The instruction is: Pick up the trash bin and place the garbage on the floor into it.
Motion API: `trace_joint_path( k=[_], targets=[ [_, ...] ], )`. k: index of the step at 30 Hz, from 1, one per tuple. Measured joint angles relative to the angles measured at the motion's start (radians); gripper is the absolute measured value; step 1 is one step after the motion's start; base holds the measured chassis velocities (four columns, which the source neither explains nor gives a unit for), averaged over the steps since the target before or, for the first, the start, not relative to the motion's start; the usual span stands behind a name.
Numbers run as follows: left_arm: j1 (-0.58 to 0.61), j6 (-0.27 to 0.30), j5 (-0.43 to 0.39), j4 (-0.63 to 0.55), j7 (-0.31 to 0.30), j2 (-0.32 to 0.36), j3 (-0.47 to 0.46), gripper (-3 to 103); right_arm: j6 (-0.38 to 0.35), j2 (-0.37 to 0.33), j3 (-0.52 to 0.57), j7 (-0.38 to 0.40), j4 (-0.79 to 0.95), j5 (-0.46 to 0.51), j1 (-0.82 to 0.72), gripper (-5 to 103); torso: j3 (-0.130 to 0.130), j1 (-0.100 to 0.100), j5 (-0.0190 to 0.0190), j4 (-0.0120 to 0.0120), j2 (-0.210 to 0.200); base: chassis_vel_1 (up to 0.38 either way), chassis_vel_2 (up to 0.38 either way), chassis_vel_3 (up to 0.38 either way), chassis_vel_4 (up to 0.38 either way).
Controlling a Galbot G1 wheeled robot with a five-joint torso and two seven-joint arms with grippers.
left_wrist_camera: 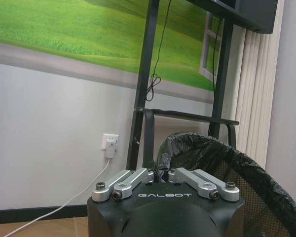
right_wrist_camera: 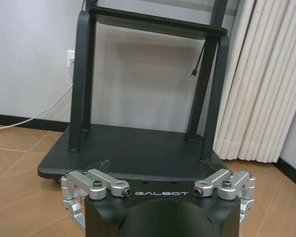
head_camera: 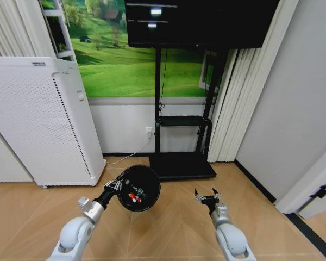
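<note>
Black trash bin [head_camera: 137, 187] is up off the wooden floor [head_camera: 179, 223], left gripper [head_camera: 115, 185] clamped on its rim, red and white garbage [head_camera: 133, 197] inside, while the right gripper [head_camera: 207, 196] hovers spread open before the stand's base [head_camera: 182, 166].

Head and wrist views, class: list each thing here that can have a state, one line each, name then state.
trash bin: held up off the floor at its rim by the left gripper, lined with a black bag, mouth towards the camera.
garbage: red and white pieces lying inside the bin.
left gripper: shut on the bin's rim.
right gripper: open, empty, above the floor.
plug: in the wall socket.
</note>
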Motion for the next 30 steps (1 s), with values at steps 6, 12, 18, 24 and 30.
trace_joint_path(
  k=[6, 12, 18, 24, 30],
  targets=[
    [-0.008, -0.001, -0.008, 0.005, 0.001, 0.007, 0.000, 7, -0.007, 0.007, -0.001, 0.000, 0.007, -0.008, -0.008, 100, 0.000, 0.000, 0.0006, -0.0003, 0.000, 0.138, 0.143, -0.138, -0.142],
    [-0.008, -0.002, -0.015, 0.006, 0.001, 0.013, -0.001, 7, -0.015, 0.009, -0.002, 0.000, 0.013, -0.010, -0.008, 100, 0.000, 0.000, 0.0006, -0.0002, 0.000, 0.142, 0.142, -0.138, -0.134],
    [-0.006, -0.001, -0.018, 0.006, -0.001, 0.015, -0.001, 7, -0.017, 0.009, -0.003, -0.002, 0.016, -0.007, -0.010, 100, 0.000, 0.000, 0.0006, -0.0001, 0.000, 0.123, 0.137, -0.130, -0.137],
    [-0.003, 0.000, -0.017, 0.004, -0.002, 0.015, -0.001, 7, -0.014, 0.009, -0.001, -0.003, 0.014, -0.003, -0.013, 100, 0.000, 0.000, 0.0004, -0.0003, 0.000, 0.140, 0.146, -0.153, -0.163],
    [0.003, 0.001, -0.011, -0.008, -0.008, 0.006, 0.001, 7, 0.034, 0.008, -0.003, -0.005, -0.002, 0.032, -0.010, 100, 0.000, 0.000, 0.0003, 0.0001, 0.000, 0.121, 0.112, -0.106, -0.125]
  ],
)
